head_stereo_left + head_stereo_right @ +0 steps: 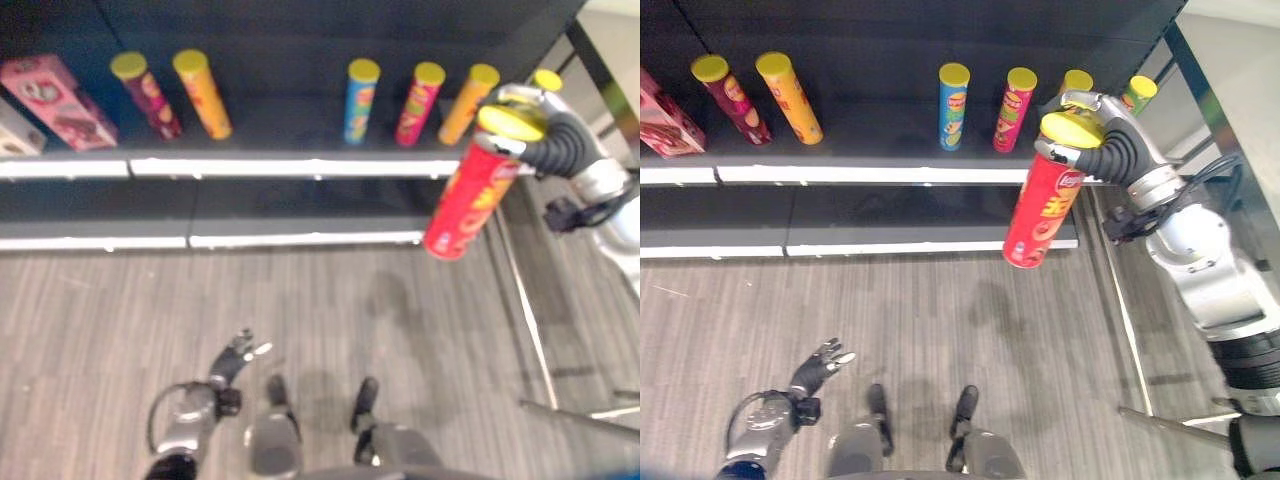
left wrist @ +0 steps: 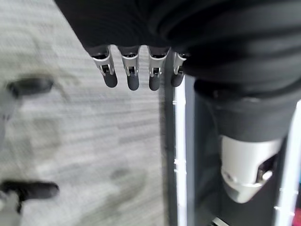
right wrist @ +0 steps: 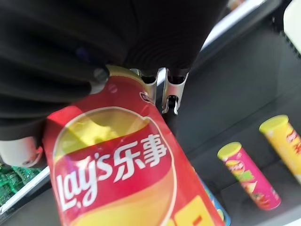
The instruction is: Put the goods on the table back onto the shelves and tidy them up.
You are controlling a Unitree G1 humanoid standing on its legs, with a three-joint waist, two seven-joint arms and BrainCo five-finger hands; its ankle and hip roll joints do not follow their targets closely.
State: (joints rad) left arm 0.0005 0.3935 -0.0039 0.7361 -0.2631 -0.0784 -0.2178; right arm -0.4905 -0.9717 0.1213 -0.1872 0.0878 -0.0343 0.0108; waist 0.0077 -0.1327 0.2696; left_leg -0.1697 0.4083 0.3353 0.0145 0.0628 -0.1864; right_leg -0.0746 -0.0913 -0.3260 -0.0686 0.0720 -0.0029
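A tall red crisp can (image 1: pixel 1042 205) with a yellow lid hangs in the air in front of the shelf's right end, held near its top by my right hand (image 1: pixel 1110 140). The fingers curl round the can (image 3: pixel 117 174) in the right wrist view. On the dark upper shelf (image 1: pixel 870 172) stand several cans: a maroon can (image 1: pixel 730 98), an orange can (image 1: pixel 790 97), a blue can (image 1: pixel 953 107), a pink can (image 1: pixel 1014 109) and two more partly behind my hand. My left hand (image 1: pixel 818 368) hangs low, fingers (image 2: pixel 133 75) straight, holding nothing.
A pink box (image 1: pixel 58 102) lies at the shelf's left end. A lower shelf (image 1: pixel 840 248) with a white edge runs under the upper one. A metal upright (image 1: pixel 1120 300) marks the shelf's right side. Grey wood-pattern floor (image 1: pixel 940 320) lies in front.
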